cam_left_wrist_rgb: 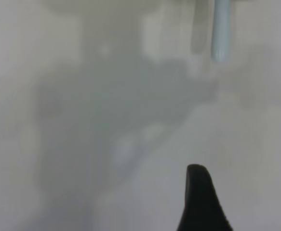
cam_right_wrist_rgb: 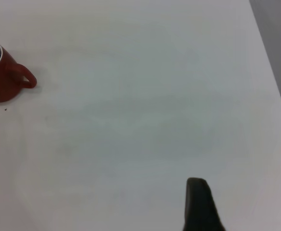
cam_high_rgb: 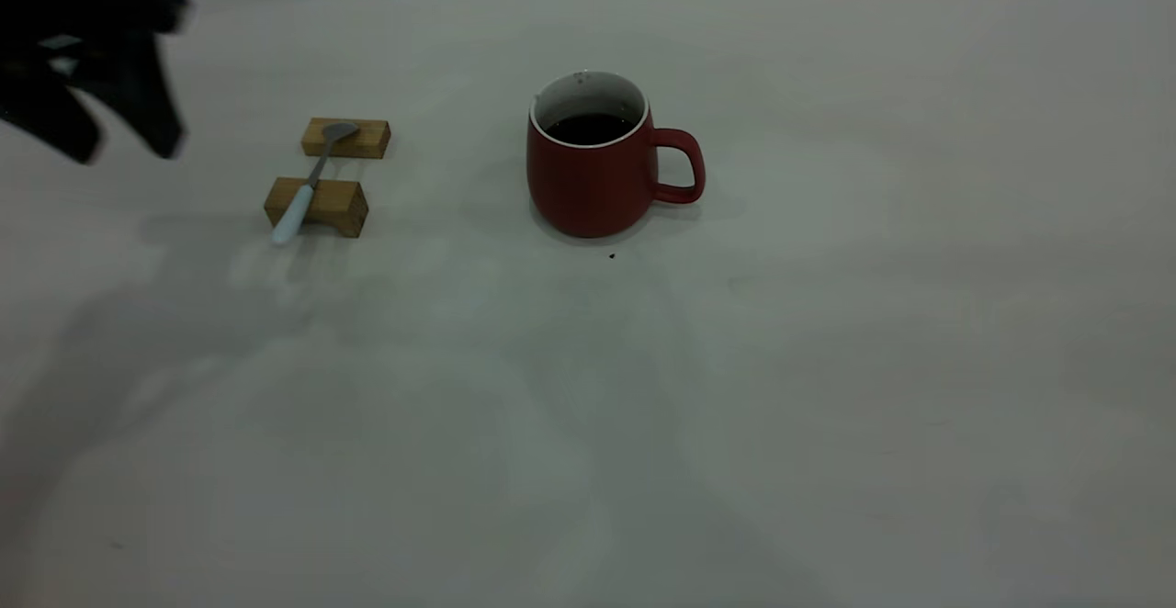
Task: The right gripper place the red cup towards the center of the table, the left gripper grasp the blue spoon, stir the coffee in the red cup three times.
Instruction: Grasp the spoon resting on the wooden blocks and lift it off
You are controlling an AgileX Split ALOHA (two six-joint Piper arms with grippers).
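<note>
Hovering at the frame's upper left, the left gripper, jaws apart, nears the blue spoon bridging two wooden blocks; slim, light, likely slippery, best pinched mid-handle.

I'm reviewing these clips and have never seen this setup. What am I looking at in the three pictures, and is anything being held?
It is a robot with two arms at a table. The big picture comes from a camera on the arms' own side of the table; the small ones from cameras on each wrist. The black shape at that view's upper left is the left claw, open, holding nothing, hanging above the table left of the spoon. The blue spoon rests across two wooden blocks. The red cup stands mid-table with dark coffee inside, its handle away from the spoon. Of the right claw, only one black finger shows, far from the cup.
</note>
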